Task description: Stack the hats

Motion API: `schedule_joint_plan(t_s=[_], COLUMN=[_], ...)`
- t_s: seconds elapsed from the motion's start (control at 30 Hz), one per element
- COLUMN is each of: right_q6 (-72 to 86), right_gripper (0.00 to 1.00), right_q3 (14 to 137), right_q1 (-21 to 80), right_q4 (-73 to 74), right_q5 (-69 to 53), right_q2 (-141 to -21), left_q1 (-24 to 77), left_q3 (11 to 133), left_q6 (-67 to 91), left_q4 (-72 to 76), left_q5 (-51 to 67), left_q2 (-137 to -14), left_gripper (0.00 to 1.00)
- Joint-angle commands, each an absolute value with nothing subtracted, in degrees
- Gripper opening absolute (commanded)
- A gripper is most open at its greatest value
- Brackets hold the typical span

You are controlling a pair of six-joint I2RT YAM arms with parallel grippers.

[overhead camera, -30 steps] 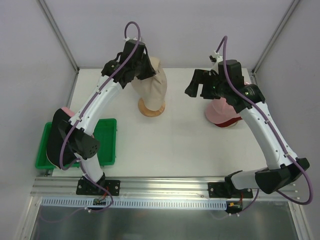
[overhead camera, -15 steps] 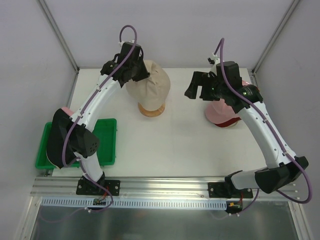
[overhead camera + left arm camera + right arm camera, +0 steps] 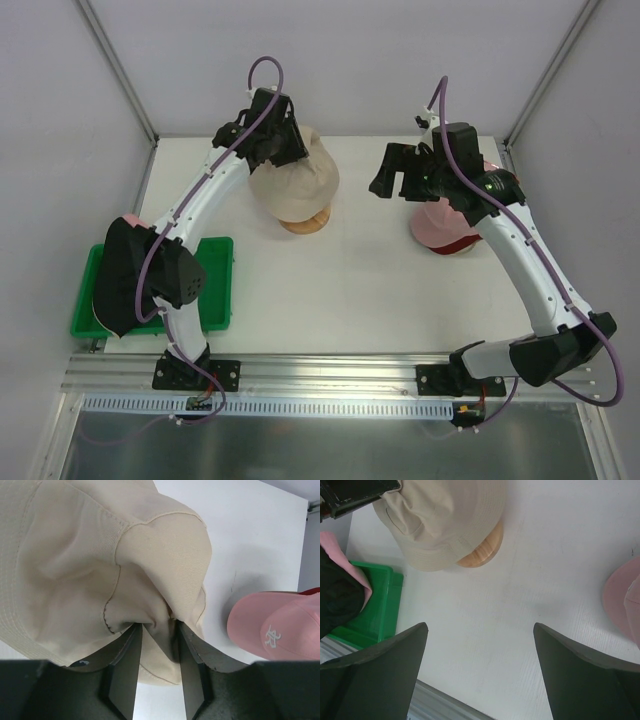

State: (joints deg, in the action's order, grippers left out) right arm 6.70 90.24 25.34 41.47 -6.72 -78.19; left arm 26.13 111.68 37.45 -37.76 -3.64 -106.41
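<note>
A beige bucket hat (image 3: 298,185) sits over the wooden stand (image 3: 308,222) at the back middle of the table. My left gripper (image 3: 283,152) is opening around a fold of its fabric (image 3: 159,625) at the far side. A pink cap (image 3: 440,222) lies on a red cap (image 3: 462,245) at the right, under my right arm; the pink cap also shows in the left wrist view (image 3: 275,632). My right gripper (image 3: 392,170) is open and empty, above the table left of the pink cap. More hats, pink (image 3: 355,575) and black (image 3: 337,597), lie in the green tray.
The green tray (image 3: 215,280) stands at the front left, partly hidden by my left arm. The enclosure's walls and metal posts bound the table at the back and sides. A metal rail runs along the front edge.
My left gripper has pulled the beige hat down and spread it wider over the wooden stand, which is now mostly covered. The right arm has barely moved.
</note>
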Motion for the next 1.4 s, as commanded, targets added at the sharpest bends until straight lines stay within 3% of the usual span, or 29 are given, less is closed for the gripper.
schedule_joint_plan(t_s=[0.0, 0.53, 0.83, 1.37], right_q6=[5.6, 5.8, 6.0, 5.7], right_gripper=[0.93, 0.93, 0.93, 0.93], right_q3=[90.2, 89.5, 89.1, 93.8], right_q1=[25.0, 25.0, 25.0, 25.0], right_q4=[41.1, 40.7, 40.2, 39.8], right_q5=[-6.4, -6.6, -6.9, -9.4], right_q2=[-78.1, -78.8, -78.7, -85.1], left_q1=[25.2, 24.4, 24.3, 24.2], left_q3=[111.1, 108.2, 105.0, 105.6], left_q6=[38.2, 38.8, 38.8, 36.8], left_q4=[-37.0, -36.7, -36.2, -36.2], left_q5=[-4.0, -4.8, -6.5, -7.0], left_q2=[-105.4, -104.0, -101.4, -101.0], left_gripper=[0.35, 0.36, 0.51, 0.64])
